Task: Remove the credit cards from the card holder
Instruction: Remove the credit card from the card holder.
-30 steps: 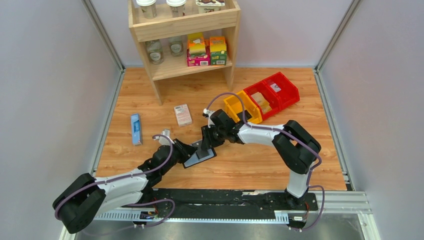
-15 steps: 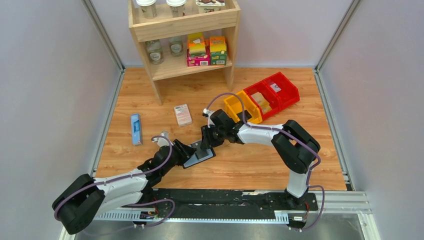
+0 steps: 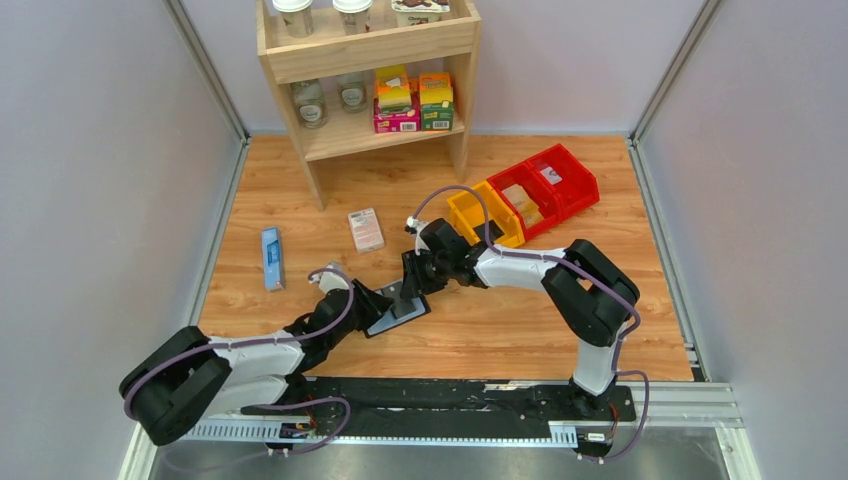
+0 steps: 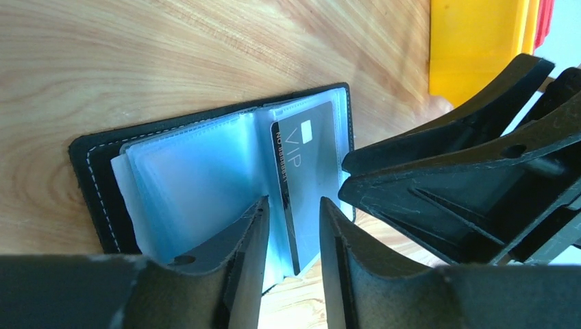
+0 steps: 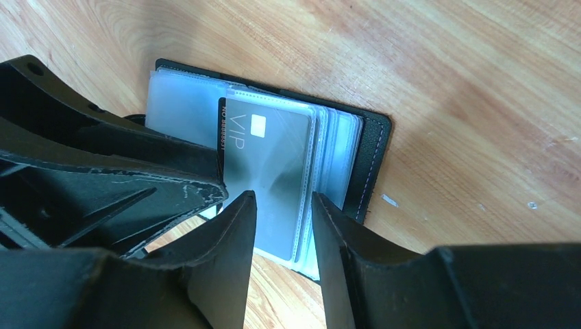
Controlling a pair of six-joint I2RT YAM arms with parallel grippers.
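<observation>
Card holder, a black stitched bifold case with clear grey-blue sleeves (image 4: pixel 92 175), lies open on the wooden table (image 3: pixel 640 300) between my two arms. Left gripper (image 4: pixel 293 205): jaws parted, straddling the near end of the dark grey VIP credit card (image 4: pixel 310 157), which sits in its sleeve; nothing clamped. Right gripper (image 5: pixel 282 200): also parted, over the sleeves; I cannot tell whether it presses down. Judgement: pin the case with the right, pinch only the card with the left, draw along the pocket.
</observation>
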